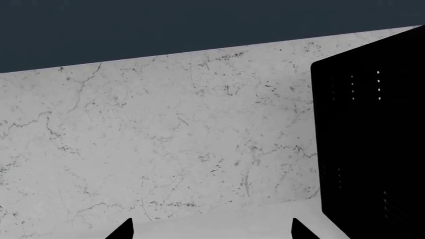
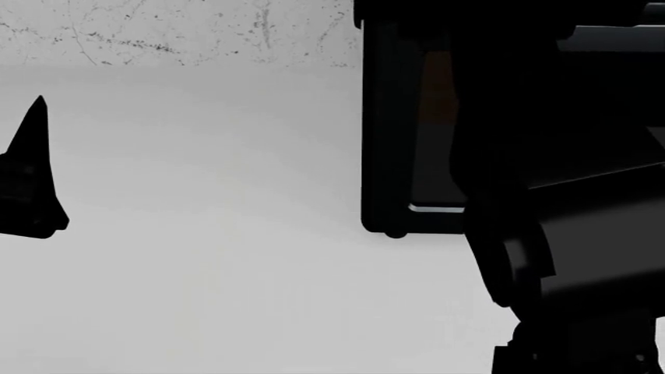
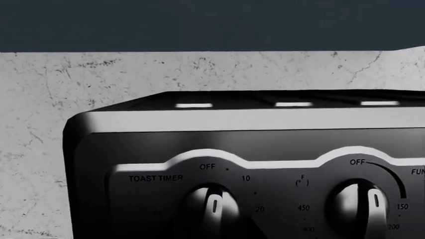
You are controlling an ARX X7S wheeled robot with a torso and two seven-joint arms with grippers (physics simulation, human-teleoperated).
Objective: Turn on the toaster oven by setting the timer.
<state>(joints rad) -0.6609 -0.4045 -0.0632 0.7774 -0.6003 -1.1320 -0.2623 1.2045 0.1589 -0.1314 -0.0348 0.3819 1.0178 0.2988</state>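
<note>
The black toaster oven (image 2: 400, 140) stands on the counter at the right of the head view, with a silver strip along its door's lower edge. My right arm (image 2: 561, 234) covers most of its front. In the right wrist view its control panel (image 3: 265, 149) fills the lower right of the frame. The TOAST TIMER knob (image 3: 214, 206) has its marker upright, near OFF. My right gripper (image 3: 214, 233) has a dark finger close on each side of that knob. My left gripper (image 1: 212, 230) is open and empty, left of the oven's side (image 1: 371, 139). One of its fingers (image 2: 31, 171) shows in the head view.
A second knob (image 3: 362, 204), with temperature marks, sits beside the timer knob. A marble backsplash (image 1: 166, 139) runs behind the pale counter (image 2: 208, 257), with a dark wall (image 1: 166, 25) above it.
</note>
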